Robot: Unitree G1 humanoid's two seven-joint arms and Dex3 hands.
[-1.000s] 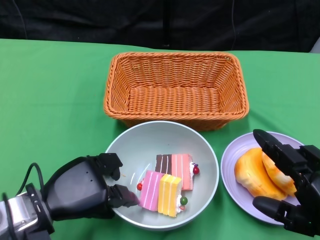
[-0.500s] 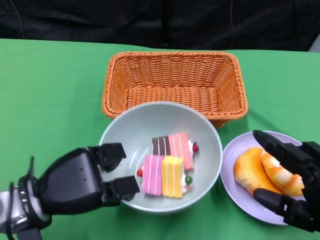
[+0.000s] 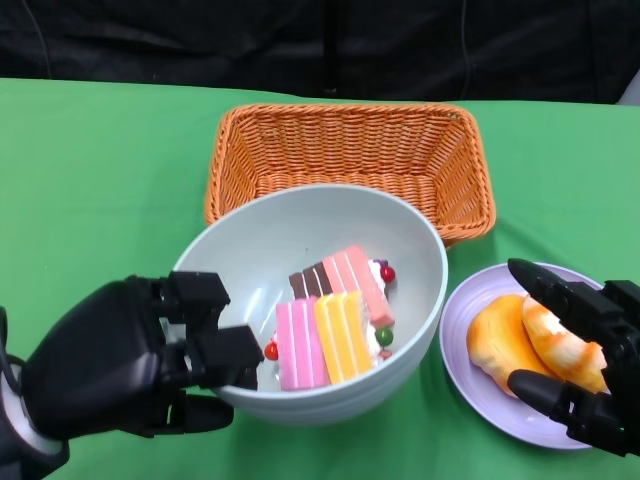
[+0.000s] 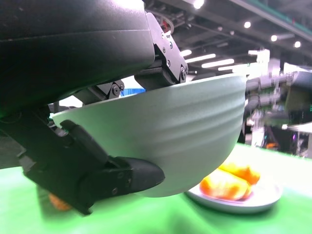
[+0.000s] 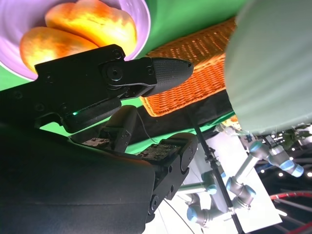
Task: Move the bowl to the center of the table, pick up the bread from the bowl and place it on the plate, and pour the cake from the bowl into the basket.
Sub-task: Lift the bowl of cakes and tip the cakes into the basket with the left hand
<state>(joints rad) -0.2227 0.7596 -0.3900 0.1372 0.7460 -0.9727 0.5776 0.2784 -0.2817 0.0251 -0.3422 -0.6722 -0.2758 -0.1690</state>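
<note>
The left hand (image 3: 150, 365) grips the near rim of the bowl (image 3: 300, 225) and holds it up off the green desk (image 3: 100, 170), tipped a little. Cake (image 3: 330, 320) slices lie inside it, just past the fingers. The right hand (image 3: 580, 350) is open over the plate (image 3: 460, 310), holding nothing, with the bread (image 3: 515, 345) right under it. Beyond the bowl sits the basket (image 3: 350, 160).

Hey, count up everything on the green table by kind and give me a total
Woven orange wicker basket: 1
Pale green ceramic bowl: 1
Lilac round plate: 1
Striped cake slices: 4
Golden bread rolls: 2
Total: 9
</note>
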